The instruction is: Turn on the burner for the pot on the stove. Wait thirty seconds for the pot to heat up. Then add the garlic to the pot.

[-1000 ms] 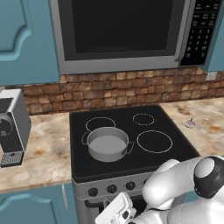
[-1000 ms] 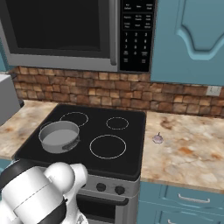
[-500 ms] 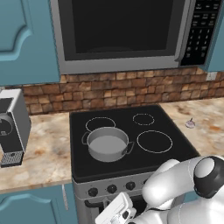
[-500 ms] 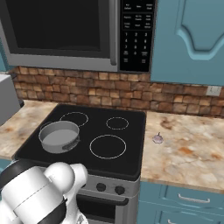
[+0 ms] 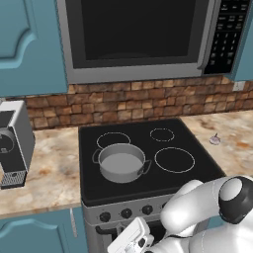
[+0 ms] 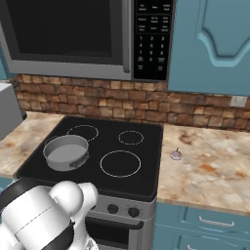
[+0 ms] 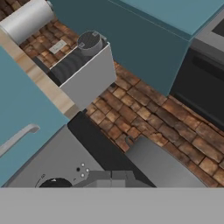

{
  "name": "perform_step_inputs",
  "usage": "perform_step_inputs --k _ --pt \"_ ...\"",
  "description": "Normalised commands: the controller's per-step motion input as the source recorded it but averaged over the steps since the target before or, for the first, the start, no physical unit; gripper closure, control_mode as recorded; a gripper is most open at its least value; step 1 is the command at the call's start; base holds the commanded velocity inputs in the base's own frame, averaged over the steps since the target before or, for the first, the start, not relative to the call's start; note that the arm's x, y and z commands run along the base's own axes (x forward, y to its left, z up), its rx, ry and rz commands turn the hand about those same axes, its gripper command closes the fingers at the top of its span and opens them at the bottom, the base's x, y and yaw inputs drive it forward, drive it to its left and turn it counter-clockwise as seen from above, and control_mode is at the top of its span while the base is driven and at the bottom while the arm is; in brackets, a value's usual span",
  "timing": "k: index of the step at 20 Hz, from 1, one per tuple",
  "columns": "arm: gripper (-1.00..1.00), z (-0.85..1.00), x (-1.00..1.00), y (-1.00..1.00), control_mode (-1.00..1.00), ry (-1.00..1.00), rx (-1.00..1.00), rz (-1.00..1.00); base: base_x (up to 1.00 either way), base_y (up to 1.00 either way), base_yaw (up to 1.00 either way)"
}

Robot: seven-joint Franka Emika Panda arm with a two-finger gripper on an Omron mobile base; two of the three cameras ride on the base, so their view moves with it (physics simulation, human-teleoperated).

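The pot (image 5: 121,163) sits left of centre in the left base view, on the front left ring of the stove (image 5: 188,134), whose black glass top fills the middle of the frame. In the right base view the pot (image 6: 66,152) lies at middle left, on the same ring, and nothing shows inside it. The garlic (image 5: 215,139) rests on the table (image 5: 49,173) at the right edge of the left base view, just beside the stove's right side and well apart from the pot; in the right base view the garlic (image 6: 176,155) lies right of centre on the speckled table (image 6: 215,171).

The gripper (image 5: 129,241) sits low at the bottom centre of the left base view, in front of the stove's silver panel and just below the row of black knobs (image 5: 126,213). Its fingers are clenched together with nothing between them.

A microwave (image 5: 143,39) hangs across the top of the left base view above a brick backsplash (image 5: 123,101). A grey coffee machine (image 5: 14,143) stands on the table at the left edge.
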Motion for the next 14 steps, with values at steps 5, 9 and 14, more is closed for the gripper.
perform_step_inputs --k 5,9,14 --pt "1.00 0.00 0.00 0.00 -1.00 0.00 0.00 0.00 0.00 0.00 0.00" --pt "1.00 0.00 0.00 0.00 -1.00 0.00 0.00 0.00 0.00 0.00 0.00" --pt "1.00 0.00 0.00 0.00 -1.00 0.00 0.00 0.00 0.00 0.00 0.00"
